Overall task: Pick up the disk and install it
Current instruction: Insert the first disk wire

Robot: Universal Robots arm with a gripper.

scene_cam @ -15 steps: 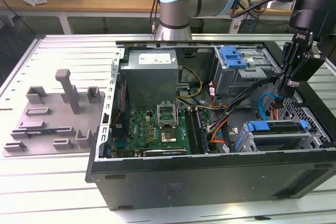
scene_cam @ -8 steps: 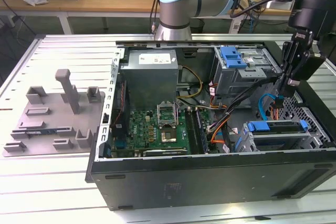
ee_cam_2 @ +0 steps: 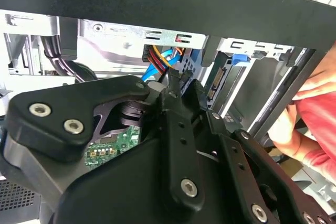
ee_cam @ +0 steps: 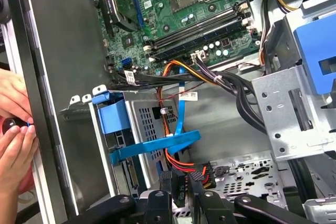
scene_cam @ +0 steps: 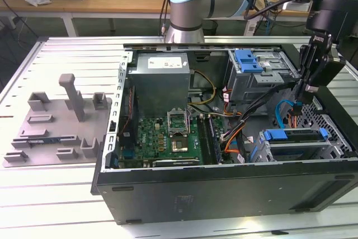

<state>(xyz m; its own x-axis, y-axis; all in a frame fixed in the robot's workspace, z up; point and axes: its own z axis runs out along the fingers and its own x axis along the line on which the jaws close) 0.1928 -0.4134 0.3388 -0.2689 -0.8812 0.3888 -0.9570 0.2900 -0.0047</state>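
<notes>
The end effector (scene_cam: 307, 90) hangs inside the open computer case (scene_cam: 224, 197), near its wall on the exterior view's right. Its fingers are drawn narrow around a black power plug (ee_cam: 181, 177) with red and orange wires. The disk (scene_cam: 299, 136) sits in the drive cage (scene_cam: 313, 150) at the case's near corner on that same side, blue rail uppermost. A person's hands are beyond the case's rim.

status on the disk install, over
gripper down inside the case, at the cable plugs. disk sits in the case beside it. person's hands beyond the case edge.
</notes>
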